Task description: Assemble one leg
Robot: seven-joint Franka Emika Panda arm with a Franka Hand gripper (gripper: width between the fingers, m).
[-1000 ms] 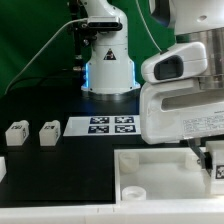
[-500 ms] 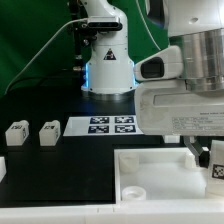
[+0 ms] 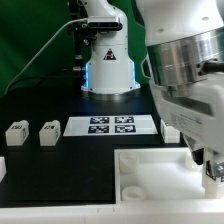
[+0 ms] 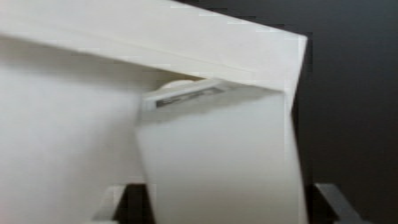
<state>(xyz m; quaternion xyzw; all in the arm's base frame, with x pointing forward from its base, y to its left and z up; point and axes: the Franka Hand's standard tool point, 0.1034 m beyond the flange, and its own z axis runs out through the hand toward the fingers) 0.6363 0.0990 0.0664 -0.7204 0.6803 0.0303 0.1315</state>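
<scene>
Nearest, the large white board (image 3: pixel 165 170) with a round hole (image 3: pixel 131 192) lay flat on the dark surface (image 3: pixel 60 160), towards the exterior view's right. Over that board's right side the gripper (image 4: pixel 221 205) was clenched on the leg (image 4: pixel 214 150). In the wrist view the white block filled the space between the two fingers (image 4: pixel 118 203), and the board's pale edge ran just behind it. Farther back on the left, two loose legs (image 3: pixel 15 133) (image 3: pixel 48 133) stood side by side, apart from each other. The marker board (image 3: pixel 112 125) lay to their right. The arm's base (image 3: pixel 108 65) rose at the far end.
</scene>
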